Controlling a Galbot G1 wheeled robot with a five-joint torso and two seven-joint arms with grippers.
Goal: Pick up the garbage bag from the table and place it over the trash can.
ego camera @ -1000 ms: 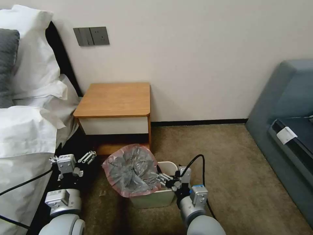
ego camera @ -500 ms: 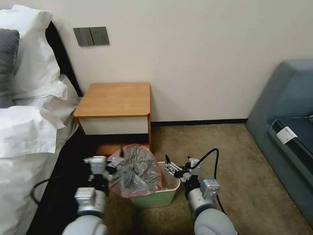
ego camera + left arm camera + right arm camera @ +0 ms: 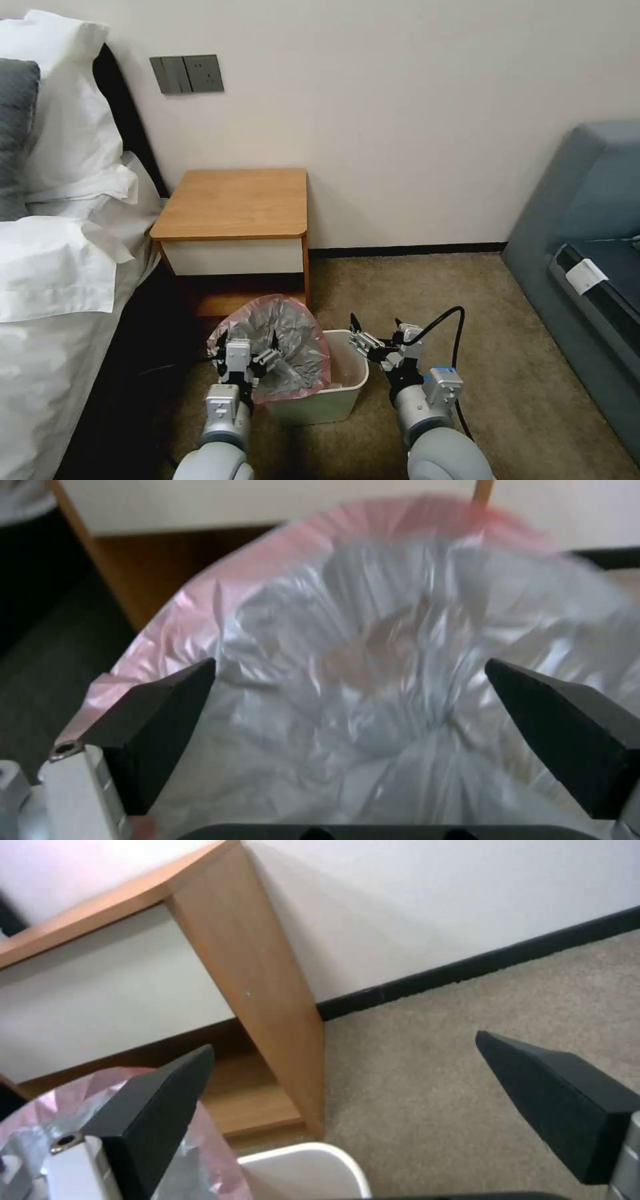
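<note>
The trash can (image 3: 347, 393) stands on the carpet in front of the table (image 3: 233, 203). The garbage bag (image 3: 283, 343), grey with a pink rim, sits bunched over the can's left and middle part, and the can's right end is uncovered. My left gripper (image 3: 247, 345) is open at the bag's near left side; in the left wrist view the bag (image 3: 373, 645) lies just beyond the open left gripper (image 3: 350, 662). My right gripper (image 3: 375, 325) is open, above and just right of the can's right rim. The right wrist view shows the open right gripper (image 3: 343, 1042), the table (image 3: 267, 980) and the can's rim (image 3: 313, 1165).
A bed with white linen (image 3: 53, 280) borders the left side. A grey sofa (image 3: 587, 253) stands at the right. The wall (image 3: 400, 120) is behind the table. Open carpet (image 3: 467, 313) lies between the can and the sofa.
My left arm has swung right from beside the bed to the bag's near left side. My right gripper has pulled back from the bag's right edge to just right of the can.
</note>
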